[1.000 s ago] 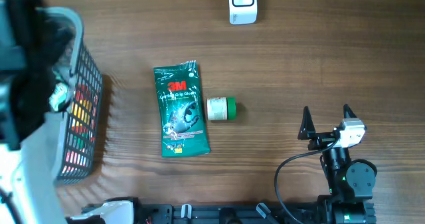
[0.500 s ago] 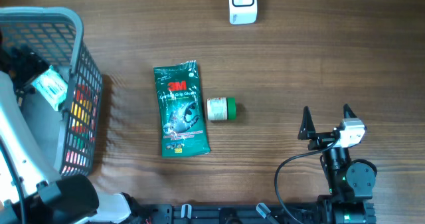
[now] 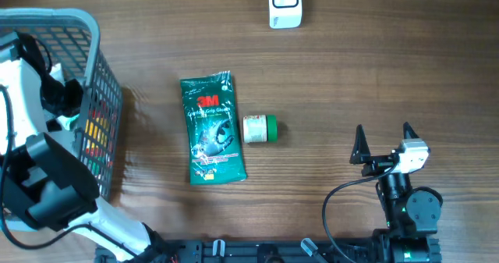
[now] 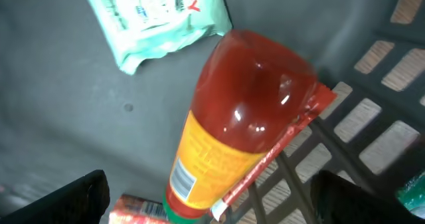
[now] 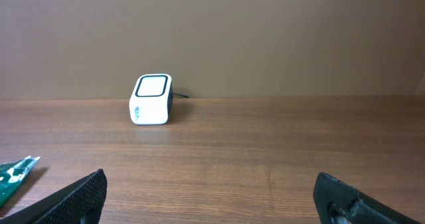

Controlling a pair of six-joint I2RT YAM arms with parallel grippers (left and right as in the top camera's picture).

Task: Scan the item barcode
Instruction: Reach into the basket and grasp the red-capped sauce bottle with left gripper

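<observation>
The left tool (image 4: 212, 192) gapes over a bottle (image 4: 246, 117), cap cut off; right tool (image 5: 210, 191) spread, empty.

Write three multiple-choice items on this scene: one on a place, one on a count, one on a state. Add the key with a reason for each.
1. Where is the left gripper?
A. Inside the basket, above a red bottle
B. Raised high in the air
C. Out of every view

2. How many items lie on the table, apart from the white scanner?
A. One
B. Two
C. Four

3. The right gripper is:
A. Shut on an item
B. Open and empty
C. Half shut on a cable

Key:
1 A: the left wrist view shows the basket floor and the bottle below.
2 B: a green packet and a green-capped jar lie side by side.
3 B: its jaws stand wide with only table between them.
</observation>
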